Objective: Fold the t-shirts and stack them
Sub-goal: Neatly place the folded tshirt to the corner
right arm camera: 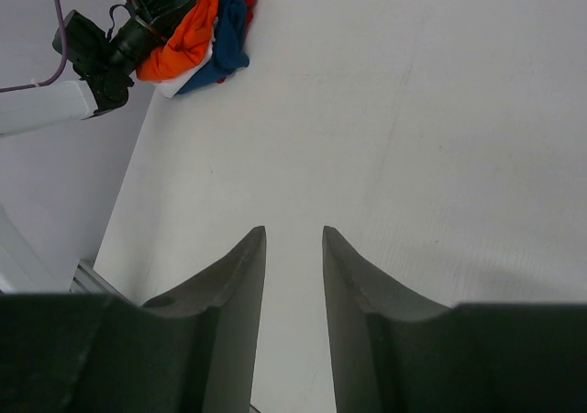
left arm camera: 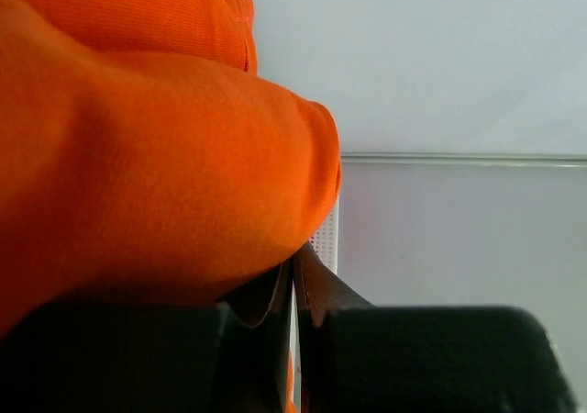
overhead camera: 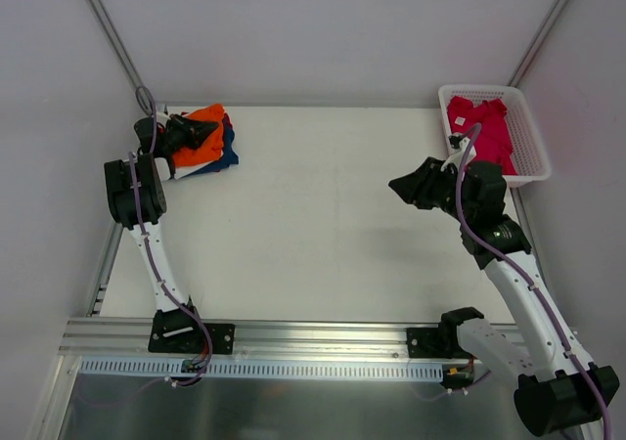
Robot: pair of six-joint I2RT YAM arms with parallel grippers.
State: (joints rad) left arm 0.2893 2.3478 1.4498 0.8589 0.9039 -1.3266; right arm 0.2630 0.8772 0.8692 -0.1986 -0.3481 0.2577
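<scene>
One orange t-shirt (left arm camera: 138,156), likely soft, light, floppy, bulges against left gripper (left arm camera: 293,259) jaws, pressed together. Right gripper (right arm camera: 293,234) jaws apart, empty. Best hold: pinch hem edge.

Open table (overhead camera: 323,225) runs between the heaped t-shirts (overhead camera: 207,139) far left and the basket (overhead camera: 529,139) far right.

Bright shirts, white table (overhead camera: 323,225)
An orange t-shirt (overhead camera: 201,125), a blue t-shirt (overhead camera: 229,153) and a white t-shirt (overhead camera: 189,172); a pink-red t-shirt (overhead camera: 484,132) in a white basket (overhead camera: 533,152) with tiny holes.
</scene>
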